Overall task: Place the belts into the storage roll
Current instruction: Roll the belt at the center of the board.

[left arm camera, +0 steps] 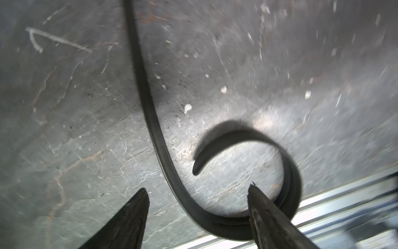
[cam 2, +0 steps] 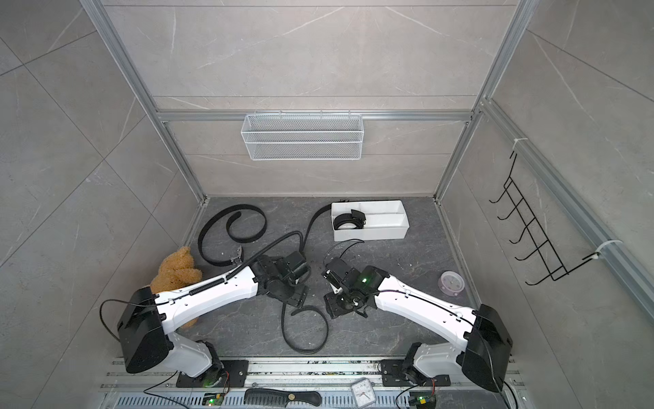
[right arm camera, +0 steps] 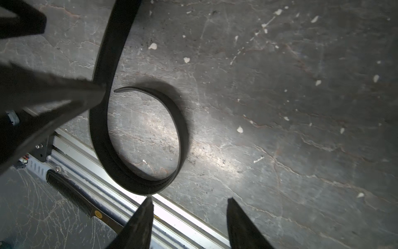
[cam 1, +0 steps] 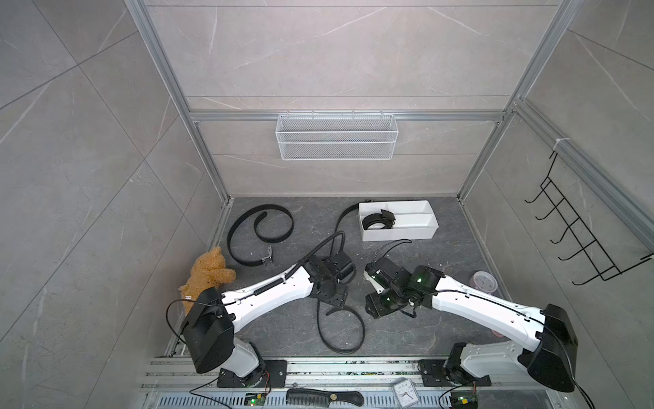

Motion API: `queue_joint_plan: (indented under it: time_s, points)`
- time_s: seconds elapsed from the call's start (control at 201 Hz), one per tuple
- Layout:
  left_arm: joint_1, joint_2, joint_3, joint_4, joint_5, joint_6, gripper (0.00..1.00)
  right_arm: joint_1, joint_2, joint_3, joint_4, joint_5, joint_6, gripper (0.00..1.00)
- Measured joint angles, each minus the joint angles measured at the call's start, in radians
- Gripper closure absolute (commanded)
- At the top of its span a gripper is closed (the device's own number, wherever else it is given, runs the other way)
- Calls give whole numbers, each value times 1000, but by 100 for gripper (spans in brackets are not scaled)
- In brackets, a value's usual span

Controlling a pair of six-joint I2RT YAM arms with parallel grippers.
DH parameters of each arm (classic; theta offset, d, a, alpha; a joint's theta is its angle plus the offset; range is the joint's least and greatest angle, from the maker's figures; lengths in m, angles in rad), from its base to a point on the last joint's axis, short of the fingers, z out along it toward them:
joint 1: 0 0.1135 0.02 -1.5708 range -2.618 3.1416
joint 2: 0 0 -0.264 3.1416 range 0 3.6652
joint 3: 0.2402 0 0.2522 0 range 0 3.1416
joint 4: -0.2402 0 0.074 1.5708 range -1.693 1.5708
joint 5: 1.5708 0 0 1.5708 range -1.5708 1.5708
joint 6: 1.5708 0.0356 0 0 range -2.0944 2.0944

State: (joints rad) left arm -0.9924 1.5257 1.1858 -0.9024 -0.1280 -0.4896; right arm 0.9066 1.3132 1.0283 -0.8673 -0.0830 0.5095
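Top views: white rectangular plastic storage tray sat at 1 o'clock, coiled black belt in its 9 o'clock end; looped black belt lay at 6.
Left wrist: left gripper fingers stood apart, looped black belt loose between.
Right wrist: right gripper fingers stood apart, empty.

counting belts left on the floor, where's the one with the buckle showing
In both top views the spiralled belt lies on the dark floor on the left side, just beyond the teddy bear and well apart from the white divided tray.
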Motion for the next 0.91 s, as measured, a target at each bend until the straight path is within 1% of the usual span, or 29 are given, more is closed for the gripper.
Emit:
queue_joint_plan:
  time_s: [0.1, 0.234, 0.319, 0.383, 0.523, 0.657, 0.762, 0.846, 0.911]
  points:
    - [-41, 37, 39, 6, 0, 113, 24, -53, -8, 0, -15, 0, -9, 43]
    - [-64, 61, 47, 46, 8, 263, 30, -146, -9, 0, -23, -16, -43, 42]
    - [-71, 99, 46, 69, 15, 346, 33, -201, -9, 0, -23, -32, -70, 42]
    - [-73, 131, 46, 82, 17, 397, 35, -229, -9, 1, -23, -45, -87, 42]
    - [-74, 190, 46, 99, 27, 507, 34, -262, -9, 5, -23, -76, -114, 42]
    - [-74, 222, 61, 93, 55, 592, 34, -267, -9, 6, -23, -94, -122, 42]
    - [-74, 266, 97, 93, 60, 625, 35, -268, -9, 5, -23, -100, -129, 42]
    - [-74, 299, 109, 103, 61, 640, 39, -271, -8, 6, -23, -101, -134, 42]
    - [-72, 319, 108, 105, 66, 647, 45, -278, -8, 6, -23, -100, -138, 42]
